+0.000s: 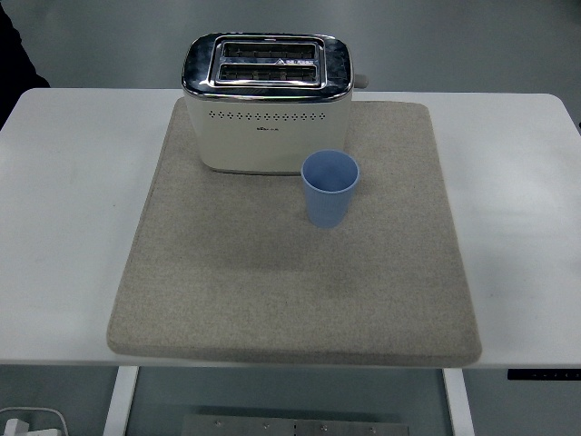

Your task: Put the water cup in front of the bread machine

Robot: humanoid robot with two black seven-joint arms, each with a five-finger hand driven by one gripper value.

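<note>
- Neither robot hand shows over the table, so I cannot tell whether their fingers are spread or curled.
- A blue cup [329,188] stands upright and open-topped on a grey mat [290,282], with nothing holding it.
- The cup sits just in front of the toaster [267,102], by the right end of its front face; whether the two touch cannot be told from this view.
- The cup looks empty inside.
- The toaster is cream-bodied with a shiny metal top and two long slots, and it stands at the far edge of the mat, left of the mat's middle.
- A row of small holes runs across the toaster's front face, and a knob sticks out at its right end.
- The mat lies flat on a white table [64,200], covering most of its middle and reaching almost to the near edge.
- Bare table shows to the left and right of the mat.
- A dark shape at the top left corner is cut off by the edge and cannot be made out.
</note>
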